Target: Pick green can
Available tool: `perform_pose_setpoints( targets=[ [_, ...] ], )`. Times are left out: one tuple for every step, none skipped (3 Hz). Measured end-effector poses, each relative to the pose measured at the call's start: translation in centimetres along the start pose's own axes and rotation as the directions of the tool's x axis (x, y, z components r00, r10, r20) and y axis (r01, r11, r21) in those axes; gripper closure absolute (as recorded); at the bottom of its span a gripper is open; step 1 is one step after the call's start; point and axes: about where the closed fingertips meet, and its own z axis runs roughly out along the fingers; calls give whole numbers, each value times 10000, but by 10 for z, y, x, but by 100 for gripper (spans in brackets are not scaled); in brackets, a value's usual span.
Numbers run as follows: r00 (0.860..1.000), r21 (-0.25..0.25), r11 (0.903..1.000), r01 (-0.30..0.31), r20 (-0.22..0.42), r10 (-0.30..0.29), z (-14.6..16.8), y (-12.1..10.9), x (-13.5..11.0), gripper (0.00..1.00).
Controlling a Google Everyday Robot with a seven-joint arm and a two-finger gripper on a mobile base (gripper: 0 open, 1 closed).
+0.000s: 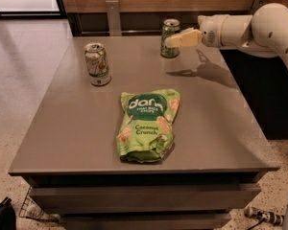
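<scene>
The green can stands upright at the far middle of the grey table; it is slim and dark green with pale markings and a silver top. My gripper reaches in from the right on a white arm, with its cream fingers pointing left. Their tips overlap the can's right side in the camera view. I cannot tell whether they touch it.
A whitish-silver can with green and red marks stands at the far left of the table. A green snack bag lies flat in the middle. A dark cabinet stands to the right, a wooden wall behind.
</scene>
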Motion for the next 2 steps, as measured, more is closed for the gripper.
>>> perform_pose_setpoints(
  targets=[
    [9996,-21,9997,-261,77,261,18,-5,17,0],
    [9990,-166,9992,-366,253,371,36,-8,29,0]
  ],
)
